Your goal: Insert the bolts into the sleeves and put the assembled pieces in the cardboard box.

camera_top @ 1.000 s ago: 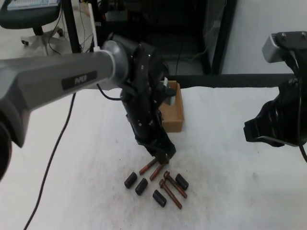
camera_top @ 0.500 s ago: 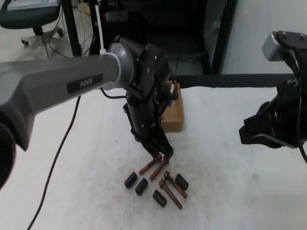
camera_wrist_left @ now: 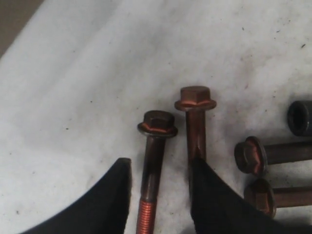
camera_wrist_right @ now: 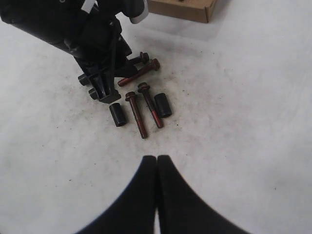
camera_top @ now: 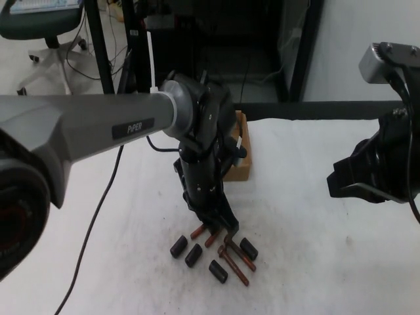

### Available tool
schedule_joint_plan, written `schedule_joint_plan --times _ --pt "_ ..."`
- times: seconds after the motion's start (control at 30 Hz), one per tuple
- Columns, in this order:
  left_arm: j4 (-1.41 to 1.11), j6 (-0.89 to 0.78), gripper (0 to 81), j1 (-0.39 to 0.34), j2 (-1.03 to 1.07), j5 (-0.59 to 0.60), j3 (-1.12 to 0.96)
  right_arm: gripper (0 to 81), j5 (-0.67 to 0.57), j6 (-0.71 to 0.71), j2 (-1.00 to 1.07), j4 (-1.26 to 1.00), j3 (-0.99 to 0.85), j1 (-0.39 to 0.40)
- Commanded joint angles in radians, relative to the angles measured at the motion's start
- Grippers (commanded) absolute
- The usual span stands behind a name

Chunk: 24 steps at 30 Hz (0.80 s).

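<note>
Left tool [camera_wrist_left: 158,168] is held released low over the counter [camera_top: 315,223], its fingers set either side of one bolt [camera_wrist_left: 156,124], among the other bolts [camera_top: 234,264] and black sleeves [camera_top: 192,254]. Right tool [camera_wrist_right: 156,165] is held clenched, well apart from them. Behind the pile, the cardboard box [camera_top: 241,169] is seen.

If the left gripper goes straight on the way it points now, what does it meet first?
Likely a bolt. The left gripper is open astride one bolt, but one finger seems to overlap a second bolt and may touch that first; depth is unclear.
</note>
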Motion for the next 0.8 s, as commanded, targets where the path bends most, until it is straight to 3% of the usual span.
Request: schedule_joint_plan --times 0.0,0.63,0.77 --pt "-0.007 0.013 37.4 -0.005 0.015 0.0 -0.006 0.3 -0.014 0.003 -0.01 0.004 0.002 -0.004" --pt "-0.04 0.098 37.3 -0.007 0.068 0.038 -0.006 0.3 -0.014 0.003 -0.01 0.004 0.002 -0.004" --pt "-0.053 0.124 31.3 -0.007 0.068 -0.002 -0.006 0.3 -0.014 0.003 -0.01 0.004 0.002 -0.004"
